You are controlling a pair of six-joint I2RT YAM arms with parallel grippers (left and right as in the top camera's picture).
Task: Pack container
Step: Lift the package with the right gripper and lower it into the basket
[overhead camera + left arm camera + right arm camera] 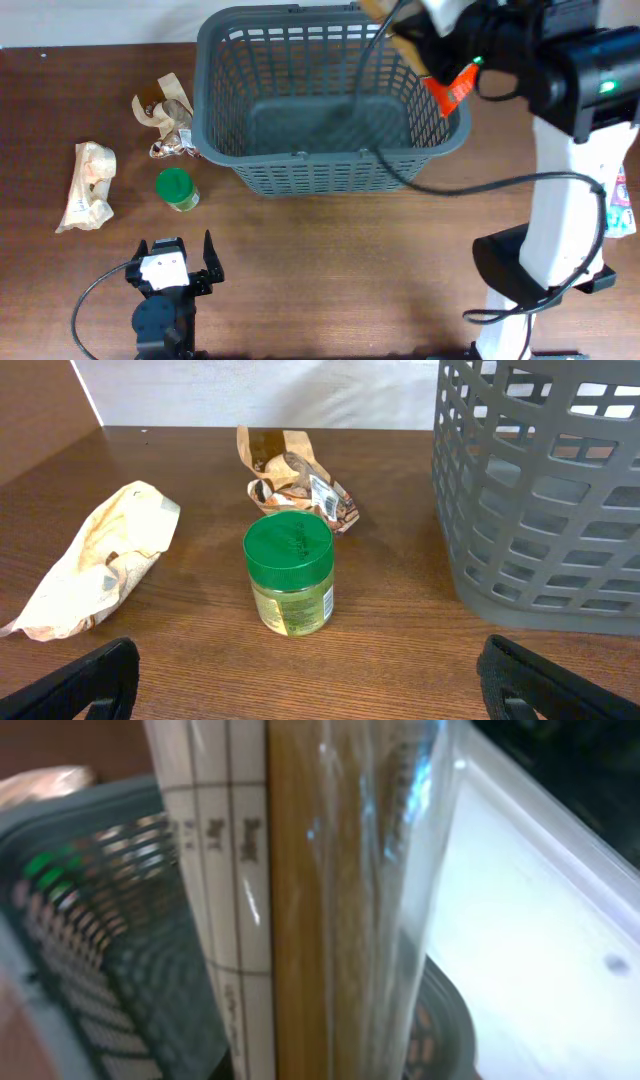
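dark brown wood makes up the table (330, 240) under our two arms, with a pale wall behind it in the left wrist view. farthest left we count one crumpled beige packet (88, 185), lying flat. next to the right come one crumpled brown and silver wrapper (168, 115) near the far side and, nearer us, one green-lidded jar (176, 188) standing upright; jar and wrapper are apart, and both sit just beside the left wall of the container (330, 170). below the jar our left gripper (176, 248) rests low near the front edge with its jaws spread wide and nothing between them; in its wrist view the two dark fingers (90, 680) frame the jar (289, 575), the beige packet (95, 565), the wrapper (295, 475) and one corner of the container (540, 510). the container, one large dark grey lattice basket, stands on the table at the middle far side, and we see only bare floor inside it. over its far right corner our right gripper (440, 70) hangs, clamped on one long clear-wrapped tan packet (395, 30) that juts up and left above the rim. the right wrist view is filled by this packet (320, 900), blurred, with lattice behind it.
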